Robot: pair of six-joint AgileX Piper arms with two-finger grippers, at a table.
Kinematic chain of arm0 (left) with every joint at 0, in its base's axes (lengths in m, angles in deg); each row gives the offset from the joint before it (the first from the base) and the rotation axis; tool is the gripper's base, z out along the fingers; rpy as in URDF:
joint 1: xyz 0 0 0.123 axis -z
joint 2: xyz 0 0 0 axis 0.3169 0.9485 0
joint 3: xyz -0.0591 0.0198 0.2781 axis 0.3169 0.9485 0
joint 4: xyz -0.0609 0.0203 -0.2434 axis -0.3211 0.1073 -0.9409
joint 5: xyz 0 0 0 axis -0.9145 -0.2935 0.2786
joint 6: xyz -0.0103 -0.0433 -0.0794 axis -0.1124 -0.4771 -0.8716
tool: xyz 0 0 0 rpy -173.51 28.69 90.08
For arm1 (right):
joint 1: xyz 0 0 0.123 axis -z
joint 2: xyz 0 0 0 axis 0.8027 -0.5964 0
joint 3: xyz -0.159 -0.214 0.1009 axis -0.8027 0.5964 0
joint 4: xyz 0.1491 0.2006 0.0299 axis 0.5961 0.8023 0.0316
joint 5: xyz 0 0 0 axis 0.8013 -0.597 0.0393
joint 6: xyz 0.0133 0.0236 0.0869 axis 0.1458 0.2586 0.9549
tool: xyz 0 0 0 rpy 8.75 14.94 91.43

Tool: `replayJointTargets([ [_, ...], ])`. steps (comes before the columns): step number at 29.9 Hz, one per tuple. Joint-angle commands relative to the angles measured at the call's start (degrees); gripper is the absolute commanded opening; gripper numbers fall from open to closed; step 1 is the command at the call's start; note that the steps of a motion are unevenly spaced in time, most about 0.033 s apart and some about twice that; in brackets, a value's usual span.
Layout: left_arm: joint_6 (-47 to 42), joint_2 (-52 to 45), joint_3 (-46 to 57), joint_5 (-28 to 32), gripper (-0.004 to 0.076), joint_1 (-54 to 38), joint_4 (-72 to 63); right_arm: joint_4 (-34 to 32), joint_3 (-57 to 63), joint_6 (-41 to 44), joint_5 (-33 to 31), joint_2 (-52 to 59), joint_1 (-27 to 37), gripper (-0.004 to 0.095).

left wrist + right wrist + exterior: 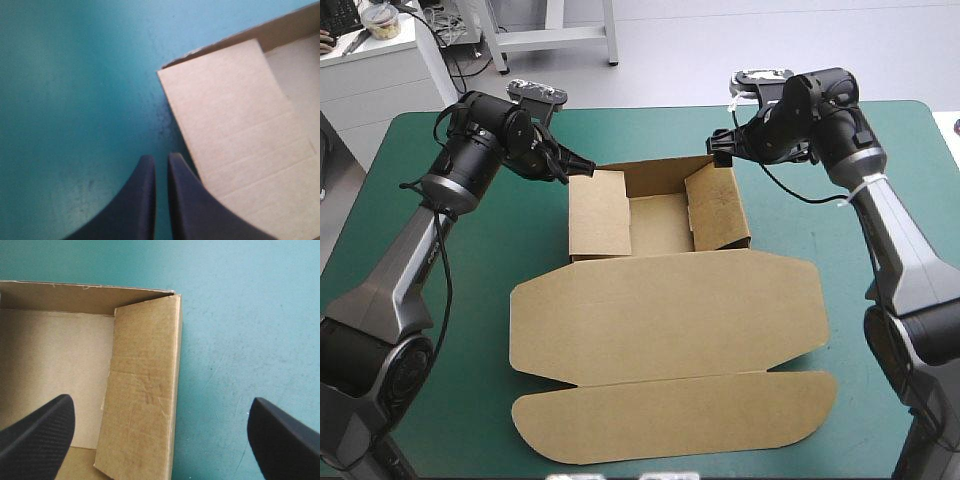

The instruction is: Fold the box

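Observation:
The brown box (660,228) stands as an open tray in the far middle of the table, walls raised. Its lid (670,315) lies flat toward the near edge, with a rounded front flap (670,418) beyond it. The left inner flap (597,215) and right inner flap (720,210) both lean inward. My left gripper (582,166) (161,162) is shut with nothing in it, over the cover just outside the box's far-left corner (165,70). My right gripper (720,150) (160,401) is open wide above the far-right wall (175,365), one finger over the inside, one outside.
The teal-green cover (450,300) runs wide on both sides of the box. The lid's front flap reaches close to the table's near edge. A strip of cover (650,125) lies between the box and the far edge.

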State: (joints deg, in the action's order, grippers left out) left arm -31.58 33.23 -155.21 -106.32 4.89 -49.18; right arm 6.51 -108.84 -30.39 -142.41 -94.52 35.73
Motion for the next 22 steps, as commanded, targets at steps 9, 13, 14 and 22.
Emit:
replayJointTargets([
  [9,2.0,-13.8,0.4,-2.1,-0.0003,0.1,-1.3,0.2,5.4,-1.3,-0.4,11.7,0.3,0.0863],
  [13,2.0,-19.7,0.4,-2.0,-0.0003,0.1,2.0,0.2,5.4,-1.3,-0.4,10.6,0.3,0.0863],
  [14,2.0,-20.8,0.4,-2.7,-0.0003,0.1,2.4,0.3,5.4,-1.3,-0.4,10.3,0.3,0.0863],
  [22,1.8,-34.7,6.4,-3.5,-0.0003,0.1,4.6,0.7,5.3,-1.4,-0.4,3.3,0.3,0.0863],
])
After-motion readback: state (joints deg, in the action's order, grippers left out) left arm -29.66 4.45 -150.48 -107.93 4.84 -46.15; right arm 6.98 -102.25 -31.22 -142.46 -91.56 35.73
